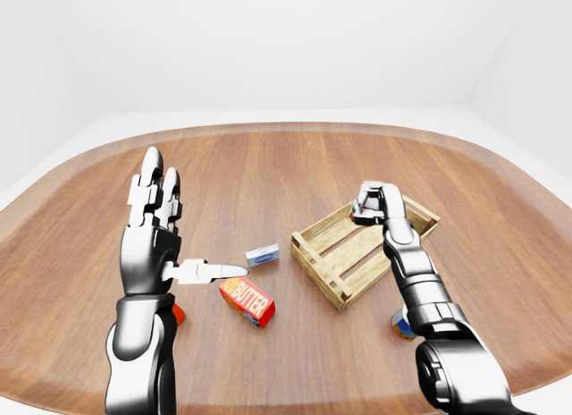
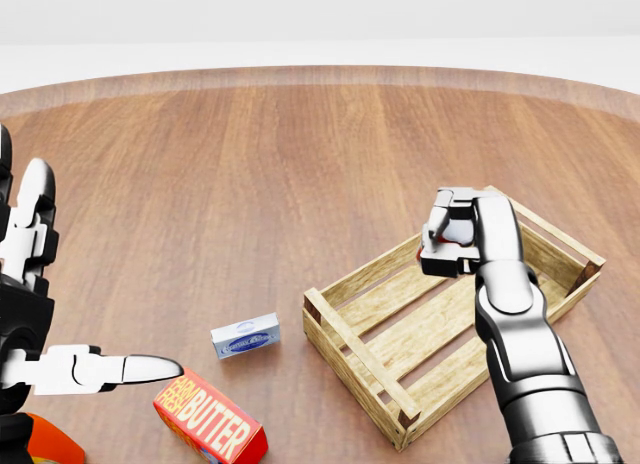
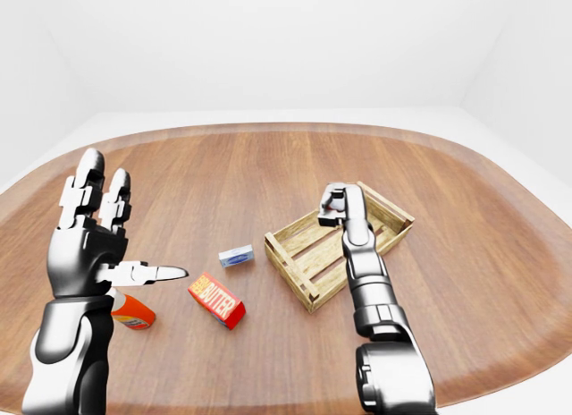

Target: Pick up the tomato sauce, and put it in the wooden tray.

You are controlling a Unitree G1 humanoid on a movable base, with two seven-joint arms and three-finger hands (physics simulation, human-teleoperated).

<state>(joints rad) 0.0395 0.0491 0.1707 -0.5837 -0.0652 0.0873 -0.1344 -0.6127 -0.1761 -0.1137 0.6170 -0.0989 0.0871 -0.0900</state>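
Observation:
My right hand (image 2: 452, 234) is shut on the tomato sauce (image 2: 428, 250); only a red edge of it shows under the fingers. The hand holds it low over the upper end of the wooden tray (image 2: 350, 329), a slatted crate lying at the right of the table. Whether the sauce touches the tray floor I cannot tell. My left hand (image 1: 183, 229) is raised at the left with its fingers spread open and empty, well apart from the tray.
A red butter box (image 2: 210, 429) and a small blue-and-white box (image 2: 245, 336) lie left of the tray. An orange bottle (image 3: 132, 312) lies under my left hand. A small blue-and-red can (image 1: 402, 324) stands by my right forearm. The round wooden table (image 2: 300, 154) stretches away above.

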